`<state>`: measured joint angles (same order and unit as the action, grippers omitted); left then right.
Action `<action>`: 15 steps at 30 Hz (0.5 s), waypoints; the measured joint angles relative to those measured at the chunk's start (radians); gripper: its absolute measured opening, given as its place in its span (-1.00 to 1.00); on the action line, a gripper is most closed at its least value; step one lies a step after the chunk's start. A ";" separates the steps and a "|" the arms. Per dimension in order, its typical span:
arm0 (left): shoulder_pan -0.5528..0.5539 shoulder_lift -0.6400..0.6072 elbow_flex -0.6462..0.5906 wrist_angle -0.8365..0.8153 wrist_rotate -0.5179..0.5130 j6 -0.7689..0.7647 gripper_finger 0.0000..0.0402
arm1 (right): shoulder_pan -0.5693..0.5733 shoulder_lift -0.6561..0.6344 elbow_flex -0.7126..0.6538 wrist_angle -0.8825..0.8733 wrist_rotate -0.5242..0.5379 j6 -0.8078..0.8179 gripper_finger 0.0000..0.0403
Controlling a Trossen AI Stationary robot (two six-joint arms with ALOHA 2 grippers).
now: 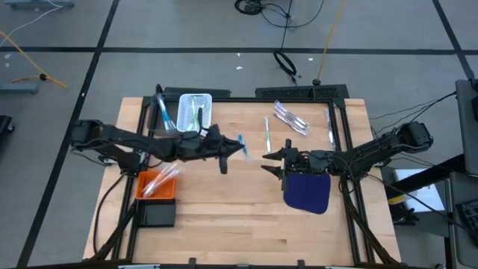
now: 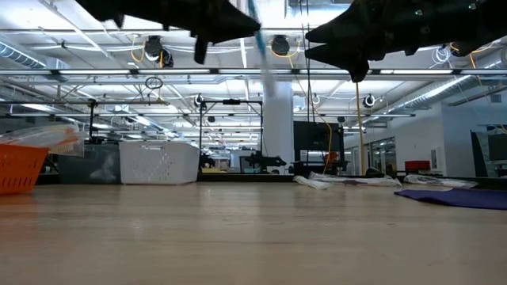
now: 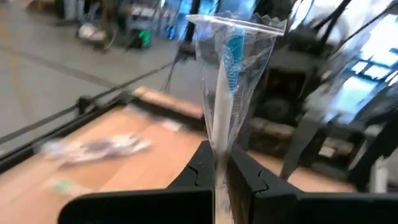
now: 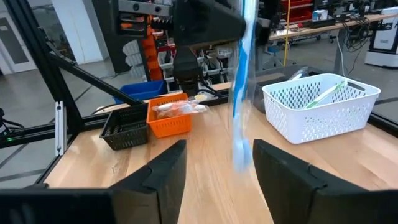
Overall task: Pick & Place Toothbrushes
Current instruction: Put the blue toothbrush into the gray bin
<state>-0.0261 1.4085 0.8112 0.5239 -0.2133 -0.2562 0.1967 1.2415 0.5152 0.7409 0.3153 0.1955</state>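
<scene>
My left gripper point(image 1: 225, 154) is above the middle of the table, shut on a toothbrush point(image 3: 225, 81) with a blue head in a clear wrapper. The same toothbrush point(image 4: 241, 93) shows as a blue upright streak ahead of my right gripper point(image 4: 214, 180), which is open, a little to the right of it point(image 1: 269, 161), touching nothing. More toothbrushes lie in the white basket point(image 1: 196, 112), in the orange basket point(image 1: 155, 184), and loose on the far right of the table point(image 1: 290, 118). My left gripper pinches the wrapped toothbrush at the wrapper's narrow end point(image 3: 216, 152) between its two fingers. The fingers come level from the table's left. The toothbrush point(image 2: 261, 55) stands roughly upright, clear of the table, its blue head at the end away from the fingers.
A black basket point(image 1: 158, 214) sits near the orange one at the near left. A dark blue cloth point(image 1: 306, 191) lies under my right arm. A single green toothbrush point(image 1: 267, 133) lies far of centre. Bare wood stretches along the near side.
</scene>
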 joint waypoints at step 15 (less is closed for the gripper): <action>0.014 -0.438 0.000 -0.787 -0.469 -0.120 -0.98 | 0.000 0.000 0.000 -0.009 0.000 0.001 -0.18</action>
<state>-0.0121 0.9705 0.8108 -0.2631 -0.6828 -0.3760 0.1967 1.2419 0.5152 0.7315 0.3157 0.1963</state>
